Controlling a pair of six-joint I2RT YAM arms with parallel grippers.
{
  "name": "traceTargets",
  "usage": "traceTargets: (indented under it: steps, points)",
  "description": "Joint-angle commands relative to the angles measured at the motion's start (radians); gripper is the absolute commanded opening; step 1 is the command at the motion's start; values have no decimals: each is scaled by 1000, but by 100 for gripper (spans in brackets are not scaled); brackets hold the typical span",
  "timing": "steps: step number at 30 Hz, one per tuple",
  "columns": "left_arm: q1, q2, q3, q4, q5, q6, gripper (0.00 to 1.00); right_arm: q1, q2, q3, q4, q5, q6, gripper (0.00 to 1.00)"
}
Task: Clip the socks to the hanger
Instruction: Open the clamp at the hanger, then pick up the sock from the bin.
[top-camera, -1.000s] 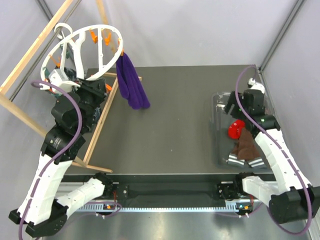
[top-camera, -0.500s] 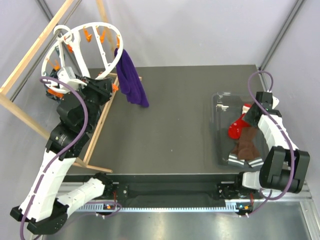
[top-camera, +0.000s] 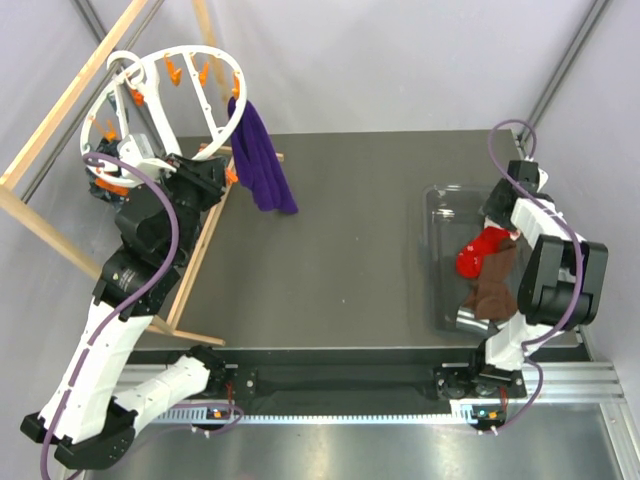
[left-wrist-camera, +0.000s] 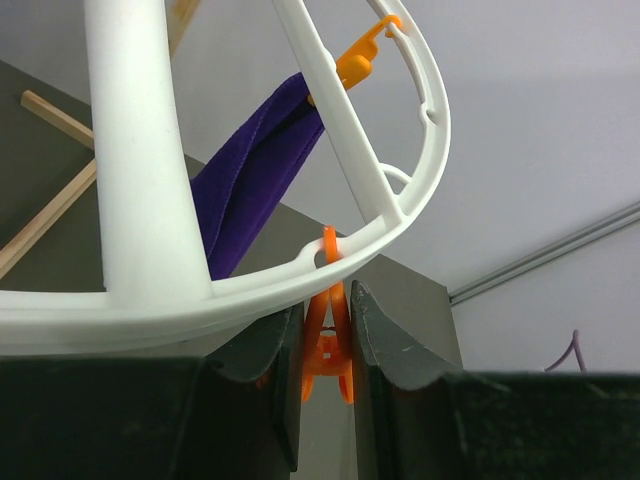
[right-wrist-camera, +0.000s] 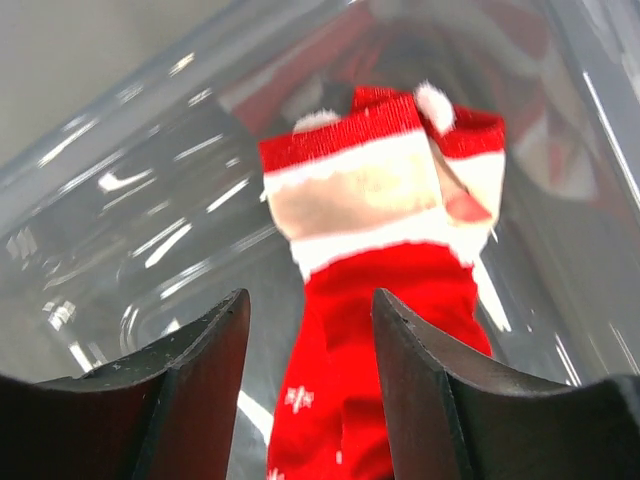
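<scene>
At far left, a pale wooden frame (top-camera: 65, 100) leaned by the wall. Beside it we saw the left gripper (left-wrist-camera: 327, 300) raised above the table's (top-camera: 360, 230) back corner, its jaws clamped on an orange clip (left-wrist-camera: 326, 350) hanging from the rim of the white hanger (left-wrist-camera: 250, 290), which stood tilted in the air. A purple sock (top-camera: 258, 160) hung from the hanger's right side. At far right, the right gripper (right-wrist-camera: 310, 300) reached into a clear tray (top-camera: 440, 205), jaws apart over the red Santa sock (right-wrist-camera: 380, 300); we could not tell if they touched it. A brown cloth (top-camera: 492, 290) lay just beside the sock.
</scene>
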Motion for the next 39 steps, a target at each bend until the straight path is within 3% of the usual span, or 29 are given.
traceTargets:
  steps: [1,8,14,21,27,32,39]
  points:
    - [-2,-4,-1,25,43,20,0,0,56,68,37,30,-18,53]
    - [-2,11,-4,29,61,-1,0,52,129,99,17,165,-49,52]
    - [-2,2,2,20,49,-13,0,52,165,113,15,185,-55,33]
    - [-2,-4,10,6,48,-27,0,68,114,119,4,171,-72,0]
    - [-2,11,24,-4,64,-33,0,120,-94,90,-34,118,-81,0]
    - [-2,8,24,-11,68,-37,0,129,-254,24,-60,-57,-51,0]
    - [-2,3,19,-5,72,-30,0,192,-245,-62,-95,-114,-107,3]
